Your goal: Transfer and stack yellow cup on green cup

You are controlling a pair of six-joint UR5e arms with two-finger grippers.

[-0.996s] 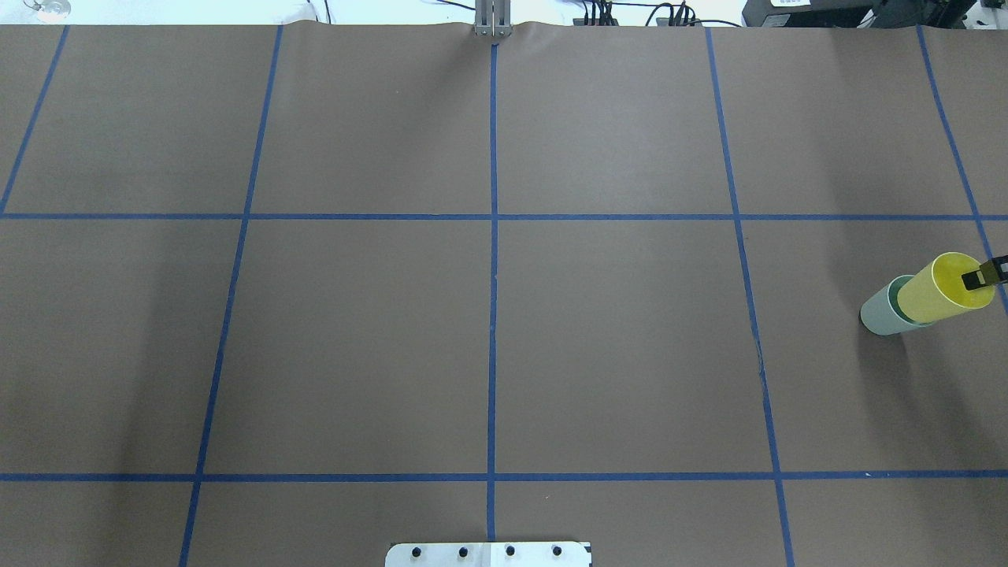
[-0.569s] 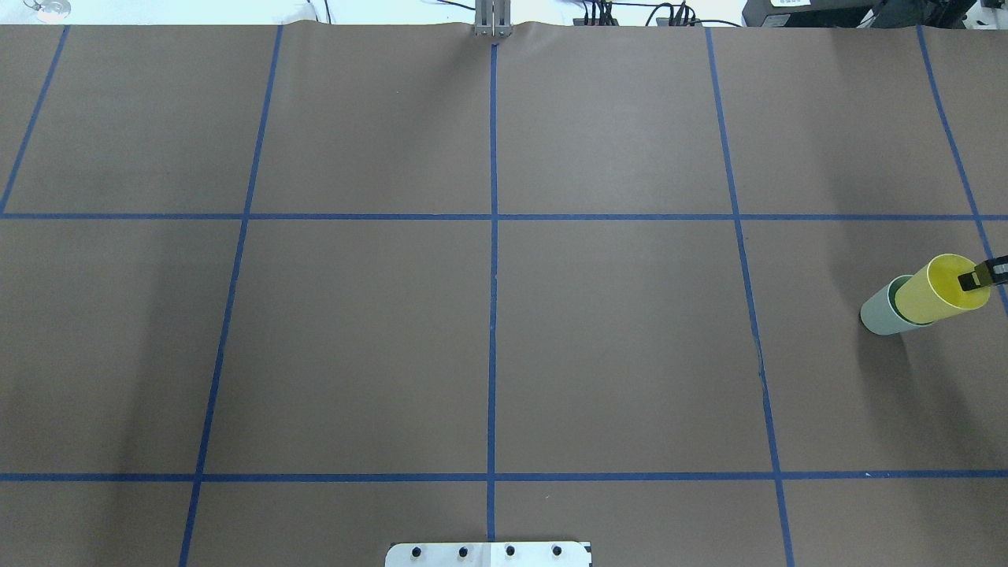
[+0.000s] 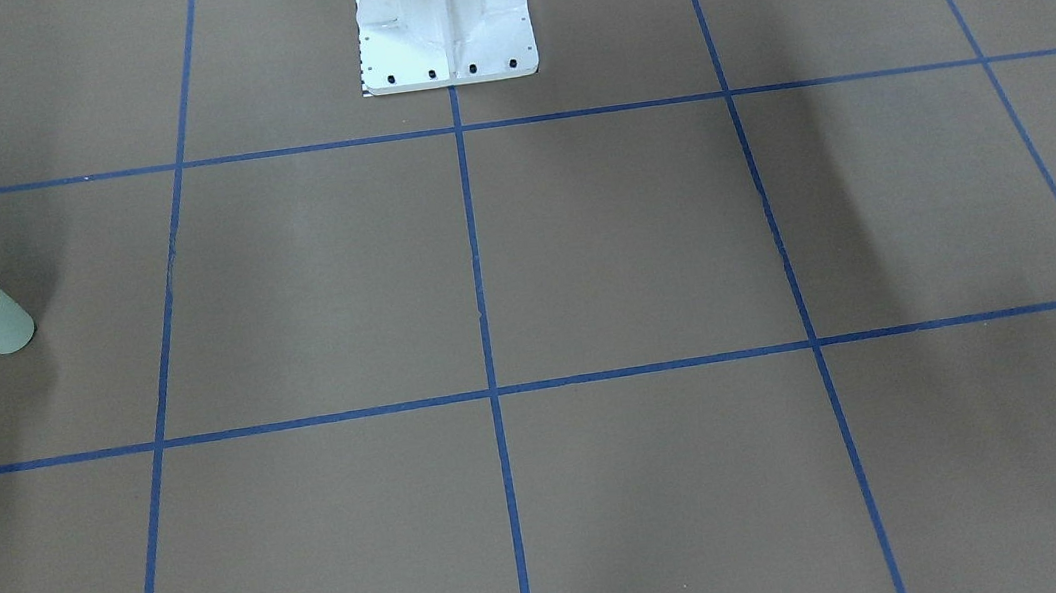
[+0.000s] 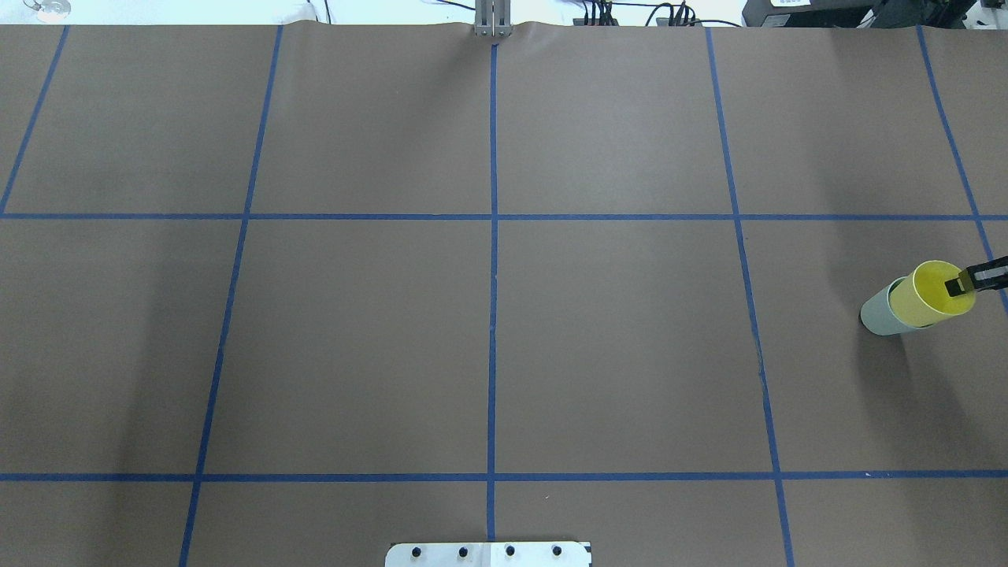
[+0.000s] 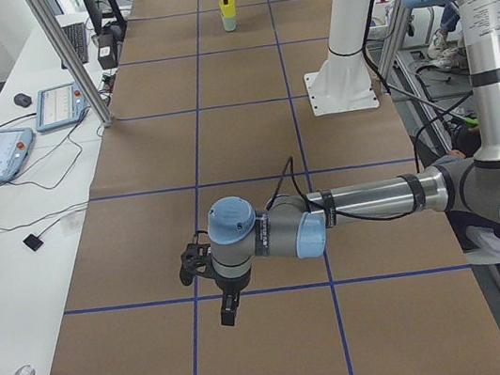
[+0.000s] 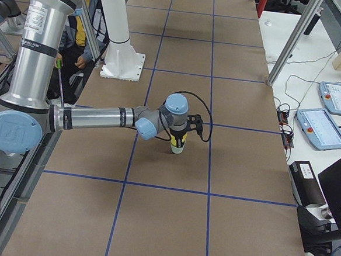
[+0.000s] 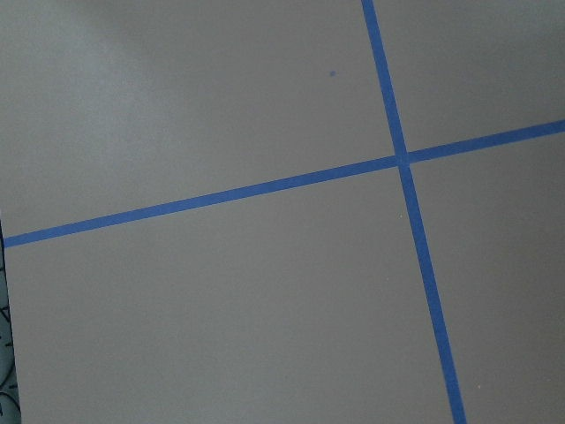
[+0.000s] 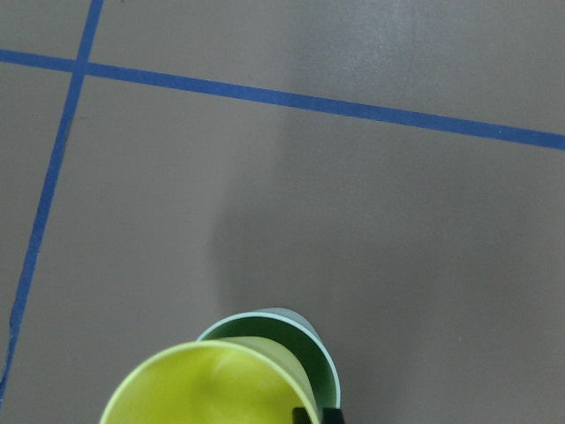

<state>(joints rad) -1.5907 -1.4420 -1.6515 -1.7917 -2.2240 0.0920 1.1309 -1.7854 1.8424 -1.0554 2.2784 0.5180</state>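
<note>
Overhead exterior shows bright yellow cup partly inside green cup, right tool clamped on its rim.

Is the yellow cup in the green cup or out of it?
In, partly: the yellow cup has its lower part inside the green cup, upper part sticking out, with the right gripper pinching its rim.

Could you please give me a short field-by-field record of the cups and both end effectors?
green cup: upright on the table, at the robot's right
yellow cup: upright, base nested inside the green cup
right end effector: shut on the yellow cup's rim, one finger inside
left end effector: over bare table; open or shut unclear
</note>
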